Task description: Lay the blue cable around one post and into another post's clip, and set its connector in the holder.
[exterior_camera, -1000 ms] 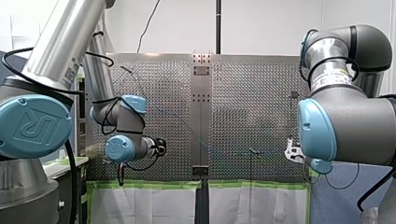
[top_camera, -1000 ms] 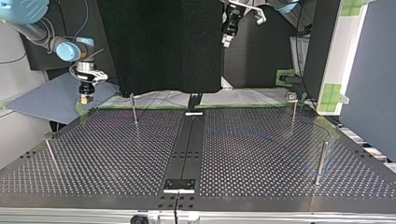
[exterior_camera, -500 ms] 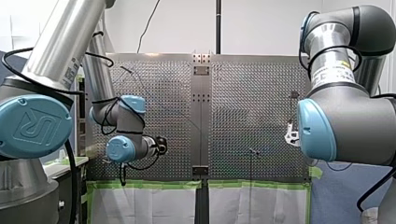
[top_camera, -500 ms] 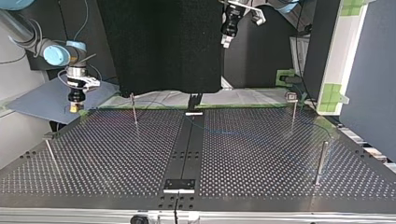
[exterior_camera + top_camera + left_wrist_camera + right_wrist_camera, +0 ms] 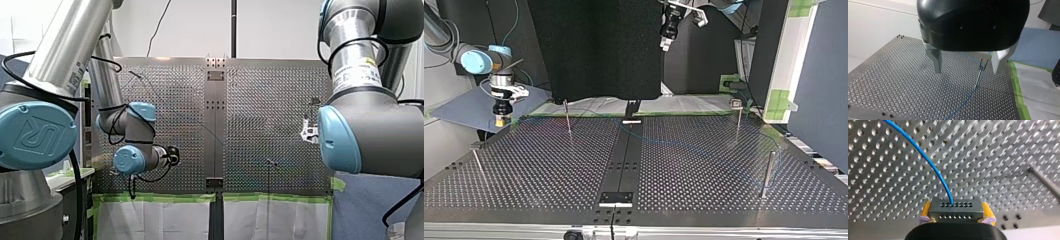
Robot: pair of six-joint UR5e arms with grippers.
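Note:
My right gripper (image 5: 956,216) is shut on a grey connector block (image 5: 956,208) with rows of holes, gripped between its yellow pads (image 5: 926,210). The blue cable (image 5: 930,166) rises from the block's top. In the top view this gripper (image 5: 500,120) hangs over the table's far left corner, and the cable (image 5: 684,146) trails faintly across the plate to a post (image 5: 766,172) at the right. My left gripper (image 5: 967,69) is open, high above a thin post with a clip (image 5: 981,71) that the cable (image 5: 965,101) passes through. It hangs high behind the table (image 5: 665,45).
More thin posts stand on the perforated plate (image 5: 704,200): one at the far left (image 5: 567,117), one at the near left (image 5: 478,165), one with a clip at the far right (image 5: 738,117). Black brackets (image 5: 615,198) sit on the dark centre rail. Green tape (image 5: 1018,95) marks the table's edge.
My right gripper has carried the connector toward the top view's left and slightly lower, rising in the front view. The cable trails after it. My left arm has stayed still.

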